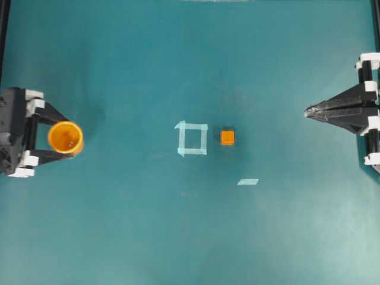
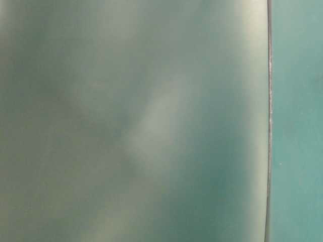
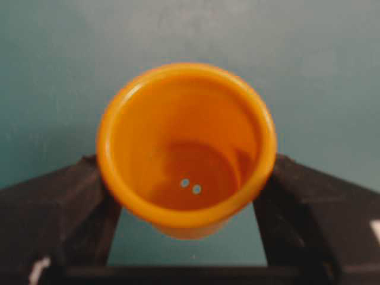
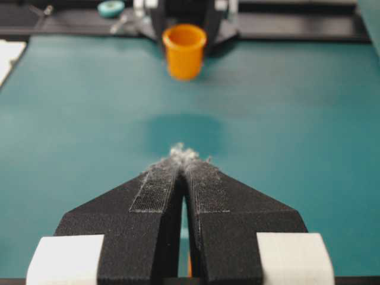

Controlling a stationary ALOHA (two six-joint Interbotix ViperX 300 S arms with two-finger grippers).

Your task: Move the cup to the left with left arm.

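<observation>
Well, the big teal table takes up most of the view from above, and the table-level view is only a blur. At its far left edge sits the left arm, with its left gripper pinching the cup. One black finger presses on each side of the cup, a little below the rim. The cup stands straight up with its open mouth on top, well apart from the tape square in the middle of the table. It looks like thin, hard plastic, so it is likely very light and a bit slippery. A hard squeeze could bend it, and a loose one could let it slip. The sides are a good place to hold it. At the right edge, the right gripper has its tips pressed together and holds nothing. Smaller things are the little orange cube just beside the square, and a tape strip lower down
</observation>
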